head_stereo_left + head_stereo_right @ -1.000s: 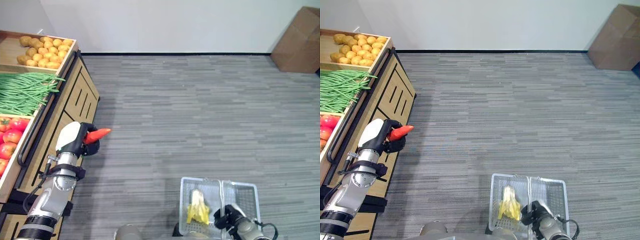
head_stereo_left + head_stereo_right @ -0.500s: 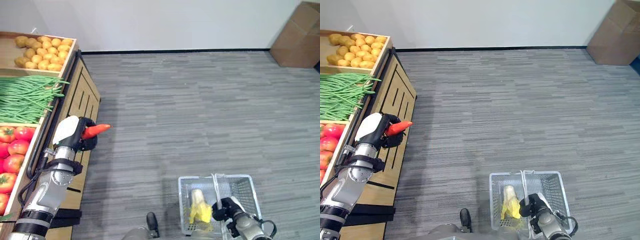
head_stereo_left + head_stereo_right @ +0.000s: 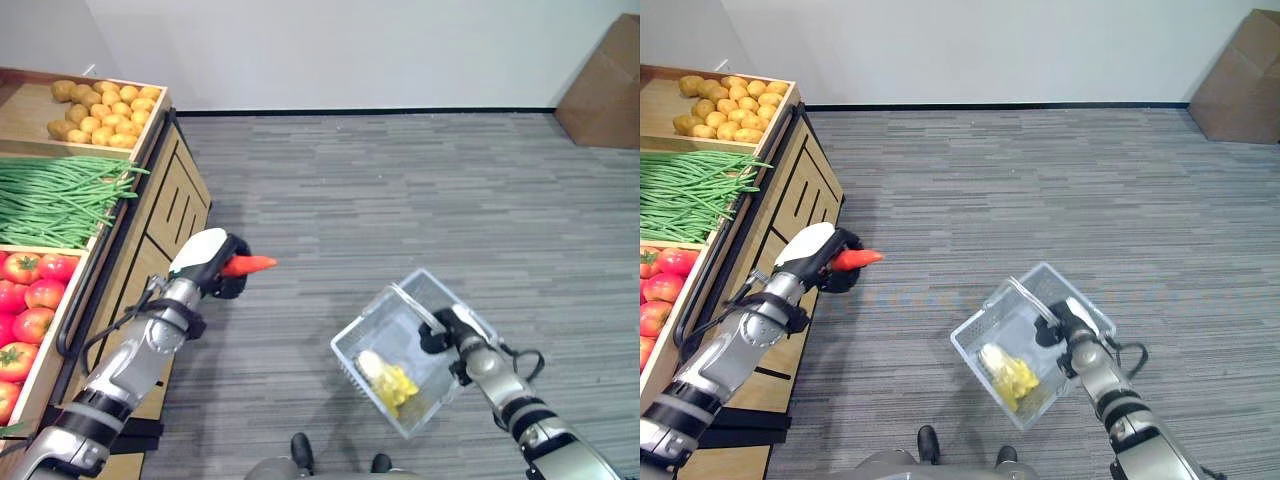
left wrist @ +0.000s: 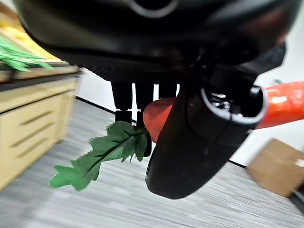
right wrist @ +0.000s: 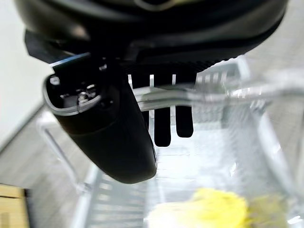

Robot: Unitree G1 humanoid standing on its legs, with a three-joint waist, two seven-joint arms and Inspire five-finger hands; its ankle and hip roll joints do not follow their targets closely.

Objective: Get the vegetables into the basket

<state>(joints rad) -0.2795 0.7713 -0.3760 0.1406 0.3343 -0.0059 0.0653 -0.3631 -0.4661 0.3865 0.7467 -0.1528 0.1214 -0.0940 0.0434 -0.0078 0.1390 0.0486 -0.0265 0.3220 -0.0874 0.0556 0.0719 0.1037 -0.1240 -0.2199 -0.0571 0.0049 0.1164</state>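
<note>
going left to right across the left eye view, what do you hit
wooden produce stand with tomatoes → left hand → carrot it holds → basket with a yellow item inside → right hand on the basket's handle → cardboard box
</note>
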